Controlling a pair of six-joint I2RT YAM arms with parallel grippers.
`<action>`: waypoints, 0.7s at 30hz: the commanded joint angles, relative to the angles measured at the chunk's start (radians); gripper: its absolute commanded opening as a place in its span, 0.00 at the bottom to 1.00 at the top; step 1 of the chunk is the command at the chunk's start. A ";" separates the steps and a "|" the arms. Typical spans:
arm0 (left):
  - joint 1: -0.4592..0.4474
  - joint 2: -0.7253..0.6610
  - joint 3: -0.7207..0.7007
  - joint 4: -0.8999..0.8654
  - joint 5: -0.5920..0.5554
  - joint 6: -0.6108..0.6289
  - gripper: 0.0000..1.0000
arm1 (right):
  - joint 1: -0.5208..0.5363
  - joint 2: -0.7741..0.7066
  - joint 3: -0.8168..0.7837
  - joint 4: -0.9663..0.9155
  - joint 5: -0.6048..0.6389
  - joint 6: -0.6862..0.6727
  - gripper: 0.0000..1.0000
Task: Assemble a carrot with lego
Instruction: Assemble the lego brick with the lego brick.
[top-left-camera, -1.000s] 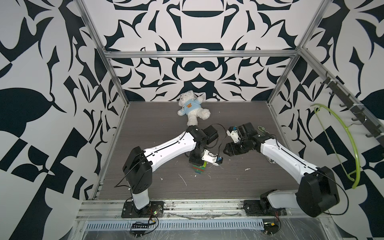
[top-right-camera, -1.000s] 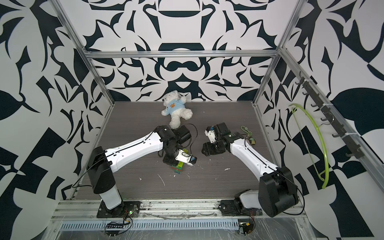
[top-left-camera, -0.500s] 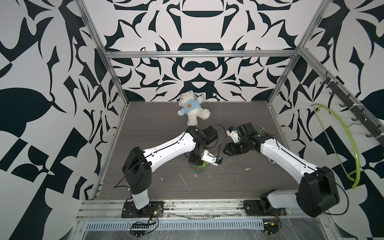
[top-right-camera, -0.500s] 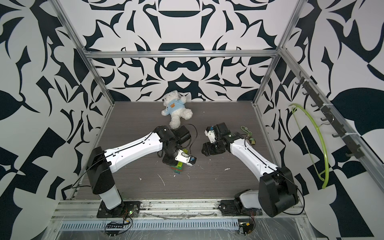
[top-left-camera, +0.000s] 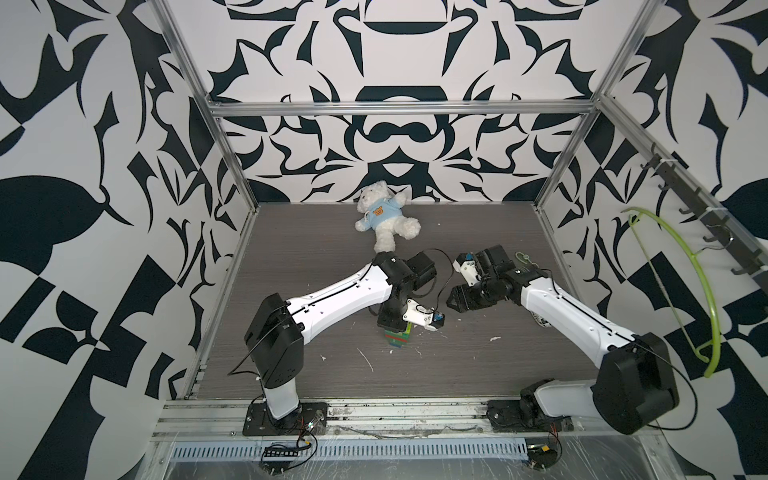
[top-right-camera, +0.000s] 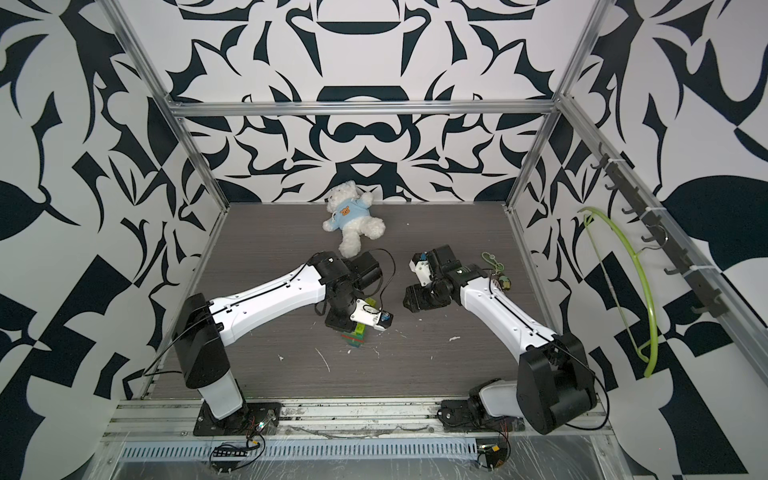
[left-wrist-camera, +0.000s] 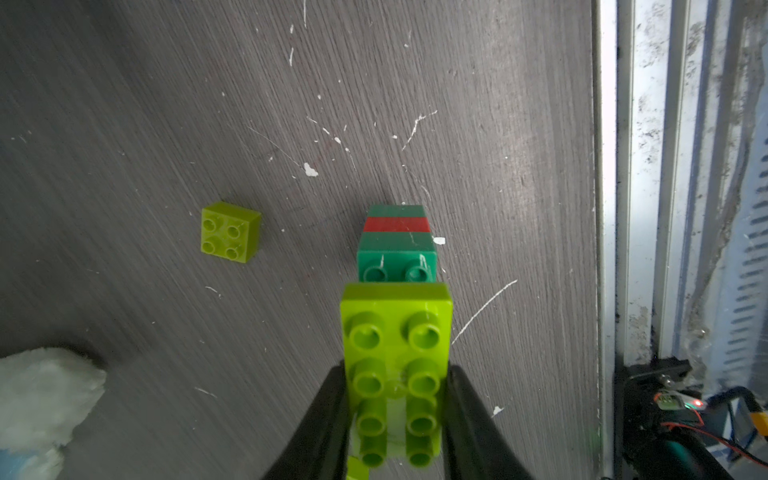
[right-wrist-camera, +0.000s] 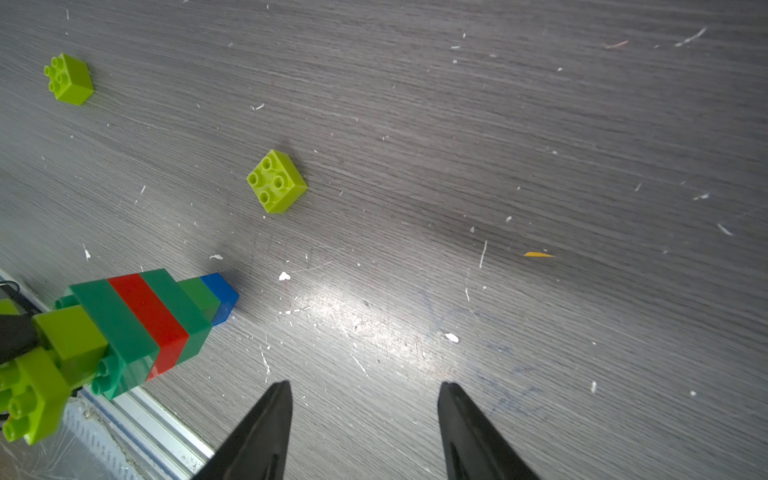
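Two pieces lie loose on the worktop (right-wrist-camera: 540, 124): near lime brick (right-wrist-camera: 277, 180), far lime brick (right-wrist-camera: 68, 78). Clenched, the left end effector (left-wrist-camera: 395, 368) holds the carrot (top-left-camera: 398, 336) by its lime top, just below centre in both top views. Released and empty, the right end effector (right-wrist-camera: 365, 384) should fetch one, align studs, press squarely.

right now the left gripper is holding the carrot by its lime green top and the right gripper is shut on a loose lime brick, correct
Not quite: the right gripper is open and empty. The right wrist view shows bare table between its jaws, with the nearer loose lime brick lying apart from it. The left gripper does hold the carrot by its lime green top.
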 joint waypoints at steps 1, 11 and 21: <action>-0.017 0.075 -0.012 -0.101 -0.043 -0.009 0.08 | 0.007 0.008 0.003 0.008 -0.009 -0.005 0.61; -0.067 0.117 0.017 -0.139 -0.094 -0.033 0.06 | 0.007 0.007 0.001 0.007 -0.005 -0.005 0.61; -0.022 0.103 -0.017 -0.087 0.041 -0.030 0.08 | 0.007 0.002 0.003 0.005 -0.006 -0.006 0.61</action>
